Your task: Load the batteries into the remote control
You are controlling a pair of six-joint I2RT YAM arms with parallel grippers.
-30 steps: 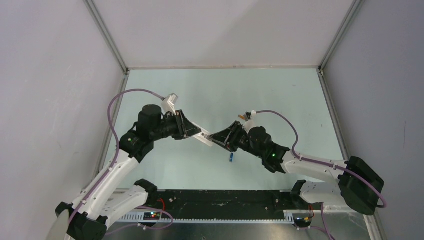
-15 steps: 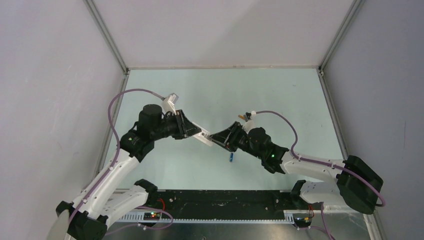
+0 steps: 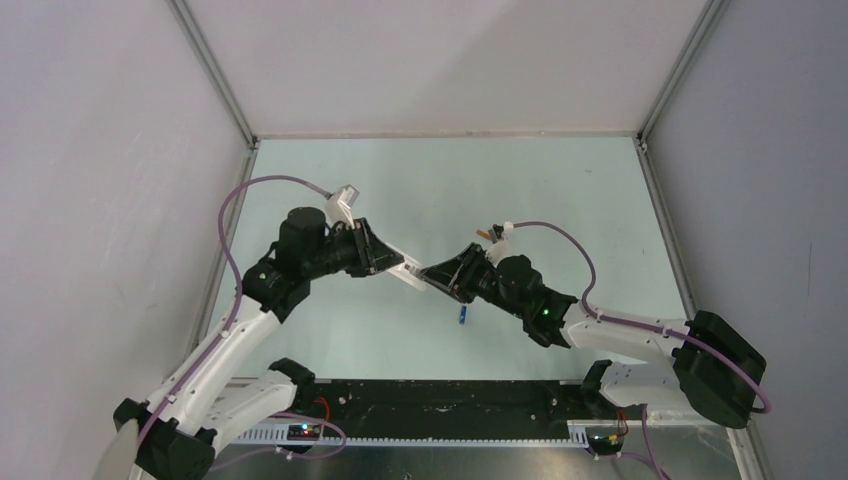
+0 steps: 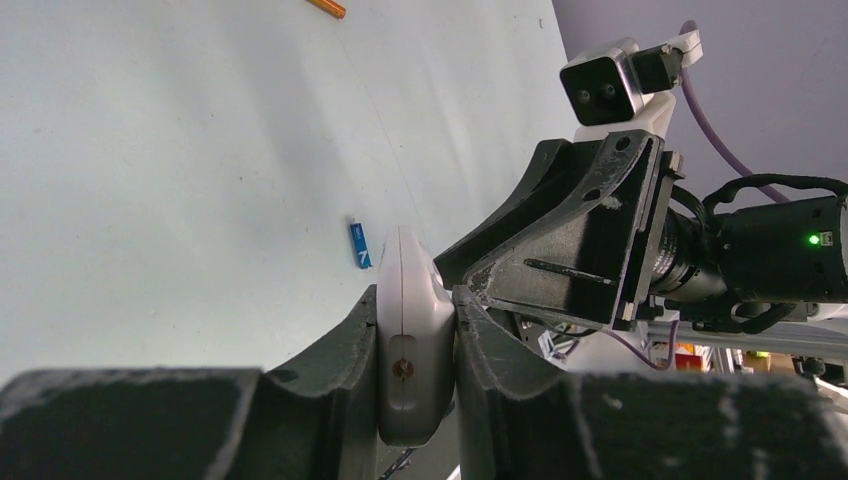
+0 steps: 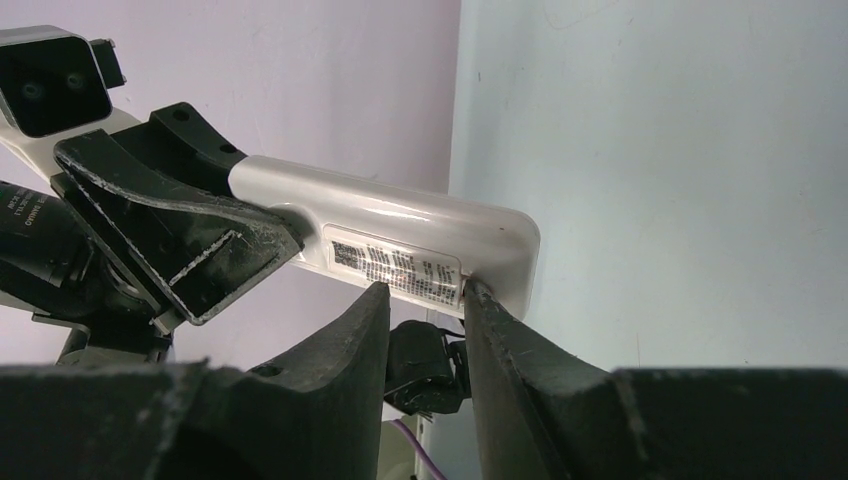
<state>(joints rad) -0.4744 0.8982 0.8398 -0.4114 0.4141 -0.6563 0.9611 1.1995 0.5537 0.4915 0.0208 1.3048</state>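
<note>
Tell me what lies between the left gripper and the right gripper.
The remote control bridges them: the left gripper clamps one end, the right gripper meets the other, jaws parted. The top view shows it.

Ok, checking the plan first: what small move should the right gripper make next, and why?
Probably press the right gripper along the labelled back of the remote control to work its cover loose: the left gripper clamps it, the back looks closed, and the blue battery lies on the table.

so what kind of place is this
Probably a robot lab test cell: a pale table boxed in by plain grey panels on metal posts, with a left arm and right arm bolted at its near edge.
</note>
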